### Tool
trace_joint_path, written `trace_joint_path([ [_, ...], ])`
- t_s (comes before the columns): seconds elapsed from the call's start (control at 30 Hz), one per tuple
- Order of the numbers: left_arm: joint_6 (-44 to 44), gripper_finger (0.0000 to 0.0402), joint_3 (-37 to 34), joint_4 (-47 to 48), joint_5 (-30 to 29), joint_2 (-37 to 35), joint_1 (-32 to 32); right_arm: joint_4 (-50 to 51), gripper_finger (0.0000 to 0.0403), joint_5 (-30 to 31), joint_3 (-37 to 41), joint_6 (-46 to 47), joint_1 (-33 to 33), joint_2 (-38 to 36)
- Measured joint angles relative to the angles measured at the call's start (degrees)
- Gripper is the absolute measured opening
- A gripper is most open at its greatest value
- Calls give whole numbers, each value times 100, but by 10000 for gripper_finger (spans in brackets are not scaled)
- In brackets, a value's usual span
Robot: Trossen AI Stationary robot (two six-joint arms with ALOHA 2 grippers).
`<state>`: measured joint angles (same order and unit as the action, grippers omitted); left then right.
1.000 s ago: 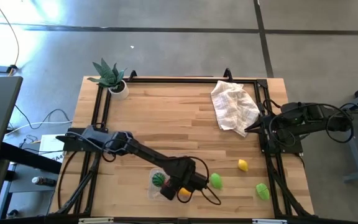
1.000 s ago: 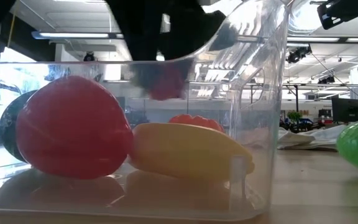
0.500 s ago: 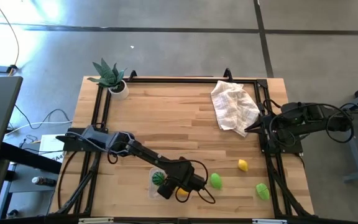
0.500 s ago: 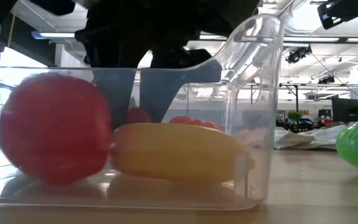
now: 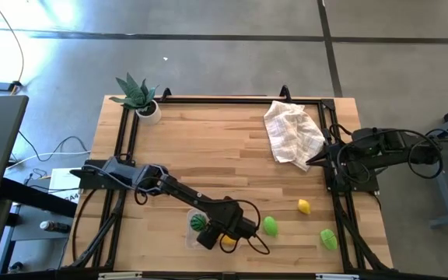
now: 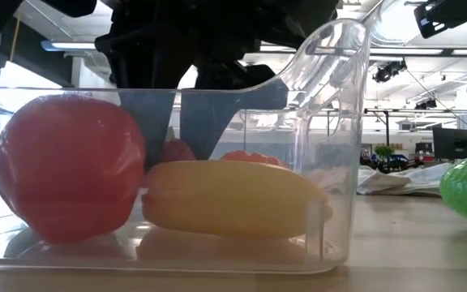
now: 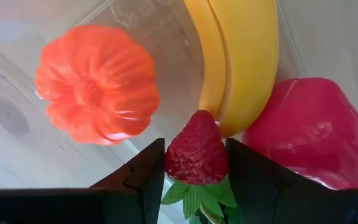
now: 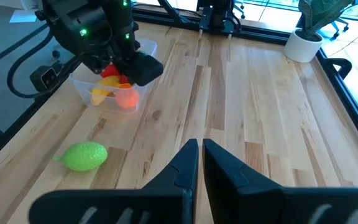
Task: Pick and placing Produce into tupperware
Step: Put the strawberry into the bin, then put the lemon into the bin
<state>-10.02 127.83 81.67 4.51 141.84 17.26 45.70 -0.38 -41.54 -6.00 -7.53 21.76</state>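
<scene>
The clear tupperware (image 5: 190,236) stands near the table's near edge and fills the low view (image 6: 339,122). In it lie a yellow banana (image 7: 241,56), an orange ribbed fruit (image 7: 95,84), a red fruit (image 7: 312,134) and a dark green striped piece (image 5: 198,223). My left gripper (image 7: 194,144) reaches down into the tupperware, shut on a red strawberry (image 7: 196,155). My right gripper (image 8: 201,146) waits, shut, at the table's right edge (image 5: 311,161). A yellow lemon (image 5: 303,206) and two green pieces (image 5: 270,226) (image 5: 329,239) rest on the wood. My left gripper pinches the strawberry's wide, leafy end (image 7: 194,177) between its two fingers (image 7: 148,171), coming from above and pointing down into the tupperware. The strawberry's pointed tip (image 7: 202,117) faces down toward the banana; whether it touches the banana cannot be told.
A crumpled white checked cloth (image 5: 292,134) lies at the far right of the table. A spiky green plant in a white pot (image 5: 138,97) stands at the far left corner. A black frame (image 5: 208,99) runs around the tabletop. Bare wood spans the middle.
My left gripper has come down into the tupperware and a little toward the table's left, still shut on the strawberry. The red fruit inside has shifted toward the table's left and turned. In the last half second, little has moved.
</scene>
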Motion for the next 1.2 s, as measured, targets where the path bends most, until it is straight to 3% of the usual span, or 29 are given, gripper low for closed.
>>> trace_joint_path([
  [0.5, 146, 149, 2, -38, 11, -4, 0, 1, 16, 0, 0, 0, 1, 0],
  [0.93, 297, 232, 7, -68, 99, -9, 2, -1, 16, -2, 0, 0, 0, 0],
  [1.2, 436, 242, 252, 109, 299, -13, 0, 0, 16, -1, 0, 0, 1, 0],
])
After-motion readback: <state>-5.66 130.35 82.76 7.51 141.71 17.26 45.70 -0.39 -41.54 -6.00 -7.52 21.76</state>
